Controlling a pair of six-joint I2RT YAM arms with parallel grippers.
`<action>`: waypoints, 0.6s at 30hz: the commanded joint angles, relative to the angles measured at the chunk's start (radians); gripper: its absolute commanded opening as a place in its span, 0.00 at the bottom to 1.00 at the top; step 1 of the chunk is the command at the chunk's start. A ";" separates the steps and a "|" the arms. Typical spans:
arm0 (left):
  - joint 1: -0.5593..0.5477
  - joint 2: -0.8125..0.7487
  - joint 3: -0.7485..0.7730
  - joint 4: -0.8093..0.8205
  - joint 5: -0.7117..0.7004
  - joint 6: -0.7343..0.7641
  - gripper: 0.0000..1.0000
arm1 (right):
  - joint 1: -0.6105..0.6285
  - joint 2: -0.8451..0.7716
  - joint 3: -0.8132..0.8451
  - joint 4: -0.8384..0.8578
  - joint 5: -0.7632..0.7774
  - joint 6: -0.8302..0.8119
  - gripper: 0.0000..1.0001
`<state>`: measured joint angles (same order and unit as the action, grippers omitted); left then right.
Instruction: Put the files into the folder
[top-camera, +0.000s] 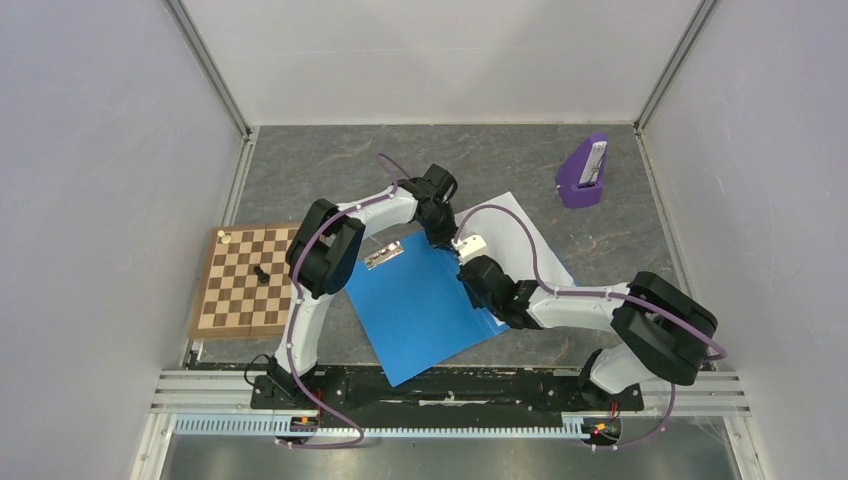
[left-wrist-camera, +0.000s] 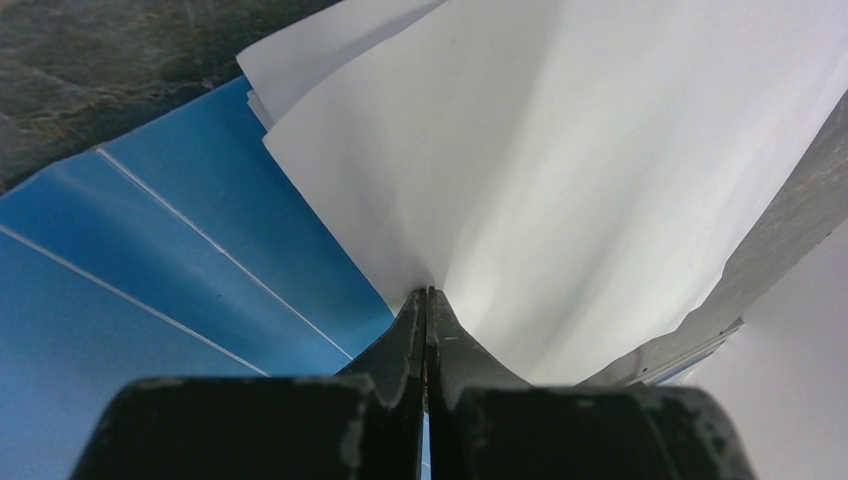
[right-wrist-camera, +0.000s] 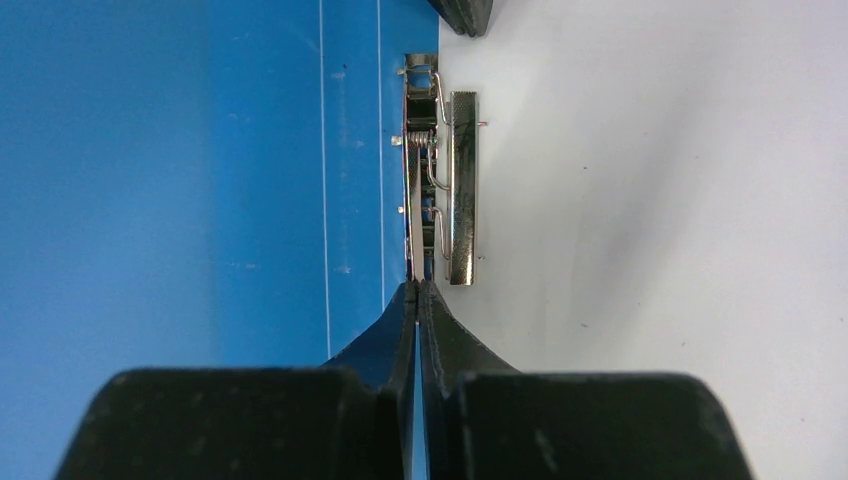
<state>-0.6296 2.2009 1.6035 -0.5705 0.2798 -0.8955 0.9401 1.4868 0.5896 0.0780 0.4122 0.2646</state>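
The blue folder (top-camera: 420, 310) lies at the table's middle, a metal clip (top-camera: 385, 255) at its far edge. The white files (top-camera: 530, 250) spread to its right. My left gripper (top-camera: 451, 238) reaches over from the left and is shut on the edge of the files (left-wrist-camera: 560, 180), which bulge up beside the folder (left-wrist-camera: 150, 280). My right gripper (top-camera: 468, 262) meets it there. In the right wrist view my right gripper (right-wrist-camera: 417, 287) is shut on a thin metal part at the near end of the clip (right-wrist-camera: 150, 200), with the files (right-wrist-camera: 650, 250) to the right.
A brown chessboard (top-camera: 245, 280) with a black piece (top-camera: 260, 273) and a pale piece (top-camera: 224, 237) lies at the left. A purple stand (top-camera: 583, 172) sits at the back right. White walls close in three sides; a metal rail (top-camera: 450, 400) runs along the near edge.
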 joint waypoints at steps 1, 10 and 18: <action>0.007 0.107 -0.063 -0.059 -0.143 0.059 0.02 | -0.055 0.030 -0.080 -0.129 -0.163 -0.003 0.00; 0.007 0.110 -0.078 -0.040 -0.134 0.043 0.02 | -0.172 -0.015 -0.149 -0.041 -0.398 -0.001 0.00; 0.007 0.109 -0.080 -0.038 -0.135 0.040 0.02 | -0.195 -0.040 -0.133 -0.033 -0.446 0.015 0.00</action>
<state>-0.6239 2.2013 1.5894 -0.5510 0.3096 -0.8959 0.7479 1.4143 0.4969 0.2054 0.0402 0.2687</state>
